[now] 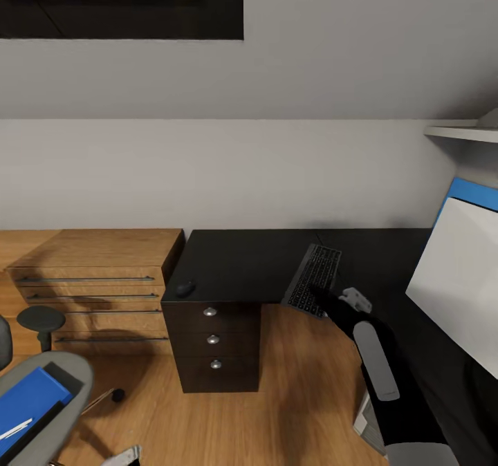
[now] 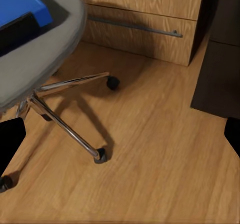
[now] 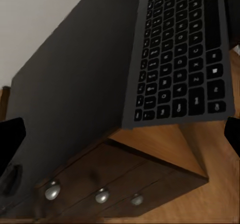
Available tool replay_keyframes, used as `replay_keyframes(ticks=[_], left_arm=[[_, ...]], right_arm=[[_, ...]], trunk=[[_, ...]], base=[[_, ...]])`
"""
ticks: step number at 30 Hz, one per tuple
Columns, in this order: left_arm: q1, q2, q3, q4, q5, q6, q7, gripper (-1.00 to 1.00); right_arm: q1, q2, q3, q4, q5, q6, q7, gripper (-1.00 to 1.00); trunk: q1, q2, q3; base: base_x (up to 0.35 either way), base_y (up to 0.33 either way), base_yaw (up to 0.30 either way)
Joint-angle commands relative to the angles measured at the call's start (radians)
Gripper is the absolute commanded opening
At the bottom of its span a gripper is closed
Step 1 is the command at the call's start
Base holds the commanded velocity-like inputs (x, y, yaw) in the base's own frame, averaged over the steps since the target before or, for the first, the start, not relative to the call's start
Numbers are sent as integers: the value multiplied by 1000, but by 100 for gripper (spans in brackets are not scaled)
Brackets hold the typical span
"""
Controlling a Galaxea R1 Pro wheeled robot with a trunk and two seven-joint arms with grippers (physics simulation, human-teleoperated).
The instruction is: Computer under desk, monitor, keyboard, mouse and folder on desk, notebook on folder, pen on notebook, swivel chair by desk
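Keyboard (image 1: pixel 312 278) lies lengthwise front-to-back, near end overhanging desk (image 1: pixel 242 265) edge; right gripper (image 1: pixel 324 299) fingers spread there.

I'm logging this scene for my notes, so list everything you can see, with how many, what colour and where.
desk: one, glossy black, against the wall
drawer unit: one, dark, three silver knobs, under the desk's left end
keyboard: one, black, on the desk, near end overhanging the front edge
mouse: one, black, on the desk's left front corner
monitor: one, white back showing, at the right
dresser: one, light wood, left of the desk
chair: one, grey seat, chrome base, lower left
folder: one, blue, on the chair seat
pen: one, white, on the folder
right gripper: black, at the keyboard's near end
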Motion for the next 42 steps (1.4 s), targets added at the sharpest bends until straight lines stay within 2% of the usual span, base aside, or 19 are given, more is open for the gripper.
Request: replay_keyframes(ticks=[1,5,10,14,15,20,23,24,25,28,30,32,38,42], left_arm=[[0,-6,3,-42,-4,48,2,100],[0,-29,4,-175,23,191,2,100],[1,-42,5,-291,78,302,0,100],[12,-43,5,-336,132,352,0,100],[21,-43,5,-347,157,364,0,100],[41,-43,3,-353,190,379,-4,100],[45,-44,0,-341,195,382,-20,100],[47,-44,-4,-330,196,383,-40,100],[49,-44,-10,-312,194,384,-96,100],[50,-44,-13,-301,178,384,-139,100],[50,-44,-14,-296,153,384,-158,100],[50,-44,-15,-283,132,383,-169,100],[50,-44,-15,-280,128,382,-171,100],[50,-44,-15,-280,127,381,-171,100]], right_arm=[[-1,0,-2,7,-27,3,-8,100],[-1,-2,-4,72,-67,-2,-6,100],[-1,-4,-16,146,-86,-13,19,100],[-1,-10,-41,170,-90,-19,97,100],[-1,-15,-55,176,-90,-21,146,100],[-1,-22,-77,197,-90,-23,257,100],[-1,-25,-82,213,-90,-24,281,100],[-1,-26,-85,219,-90,-25,290,100],[-1,-34,-87,225,-89,-27,300,100],[-1,-47,-88,230,-89,-34,303,100],[-1,-56,-89,233,-89,-46,304,100],[-1,-61,-90,247,-89,-59,302,100],[-1,-59,-89,270,-88,-129,298,100],[-1,-56,-87,327,-89,-220,284,100]], trunk=[[0,-1,-1],[0,-1,-1],[0,-1,-1],[0,-1,-1],[0,-1,-1],[0,-1,-1],[8,-15,-7],[12,-22,-10],[15,-29,-14],[27,-50,-23],[35,-64,-29],[42,-78,-35],[65,-120,-54],[81,-148,-67]], base=[[0,0,0],[0,0,0],[0,0,0],[0,0,0],[0,0,0],[0,0,0],[0,0,0],[0,0,0],[0,0,0],[0,0,0],[0,0,0],[0,0,0],[0,0,0],[0,0,0]])
